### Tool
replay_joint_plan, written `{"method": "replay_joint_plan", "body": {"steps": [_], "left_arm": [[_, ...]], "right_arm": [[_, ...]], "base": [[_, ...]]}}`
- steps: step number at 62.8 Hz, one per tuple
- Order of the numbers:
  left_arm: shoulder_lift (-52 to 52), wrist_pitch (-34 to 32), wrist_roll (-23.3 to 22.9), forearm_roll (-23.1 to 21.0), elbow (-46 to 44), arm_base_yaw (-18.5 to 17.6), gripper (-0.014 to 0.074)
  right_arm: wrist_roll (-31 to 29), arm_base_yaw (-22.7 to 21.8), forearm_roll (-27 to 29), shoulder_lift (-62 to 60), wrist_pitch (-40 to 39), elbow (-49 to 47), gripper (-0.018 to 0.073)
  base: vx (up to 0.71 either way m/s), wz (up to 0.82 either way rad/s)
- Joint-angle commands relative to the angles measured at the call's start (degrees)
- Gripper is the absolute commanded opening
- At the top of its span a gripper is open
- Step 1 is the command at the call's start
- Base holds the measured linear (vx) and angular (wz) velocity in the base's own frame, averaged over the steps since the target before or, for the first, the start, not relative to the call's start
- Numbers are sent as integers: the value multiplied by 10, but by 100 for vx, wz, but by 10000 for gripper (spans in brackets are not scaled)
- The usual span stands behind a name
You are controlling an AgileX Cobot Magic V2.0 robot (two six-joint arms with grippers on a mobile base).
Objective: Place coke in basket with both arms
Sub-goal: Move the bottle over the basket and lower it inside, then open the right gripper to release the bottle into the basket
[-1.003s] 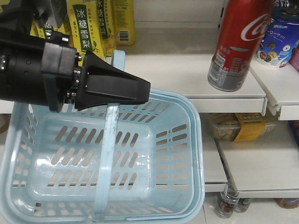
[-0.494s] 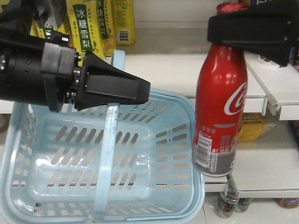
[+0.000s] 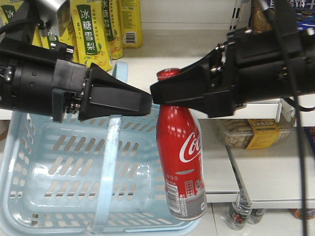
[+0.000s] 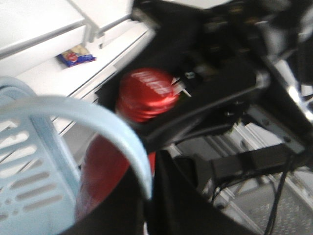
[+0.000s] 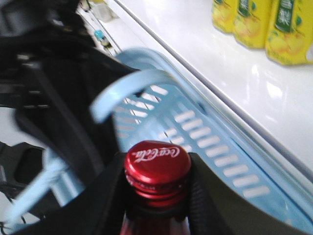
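The coke [image 3: 179, 152], a slim red metal bottle with a silver base, hangs upright from my right gripper [image 3: 158, 93], which is shut on its neck just under the red cap [image 5: 157, 164]. The bottle's lower part overlaps the right end of the light blue basket [image 3: 59, 162]. I cannot tell whether it is inside the wall or in front of it. My left gripper [image 3: 145, 103] is shut on the basket's arched handle strap [image 3: 113, 147]. In the left wrist view the strap [image 4: 98, 112] runs into the jaws, with the cap [image 4: 146, 93] just beyond. The two gripper tips almost touch.
Yellow drink cartons [image 3: 91, 29] stand on the white shelf [image 3: 197, 69] behind the basket. They also show in the right wrist view [image 5: 264, 24]. A packaged snack [image 3: 251, 132] lies on a lower shelf at the right. Bottles [image 3: 238, 214] stand near the floor.
My right arm has carried the coke from the upper right down and left to the basket's right end. The left arm and basket have shifted slightly left.
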Motion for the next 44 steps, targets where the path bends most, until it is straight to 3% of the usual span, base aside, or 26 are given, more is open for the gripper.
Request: {"method": "replay_joint_plan", "body": {"steps": [1, 32, 44], "left_arm": [[-19, -17, 19, -74, -22, -5, -6], [-19, -17, 19, -73, -22, -5, -6], [-19, -17, 19, -73, -22, -5, -6]], "right_arm": [[18, 5, 24, 4, -23, -17, 14], [16, 5, 21, 12, -34, -17, 173], [16, 5, 8, 12, -38, -17, 307]], "base": [[0, 0], [0, 0], [0, 0]]}}
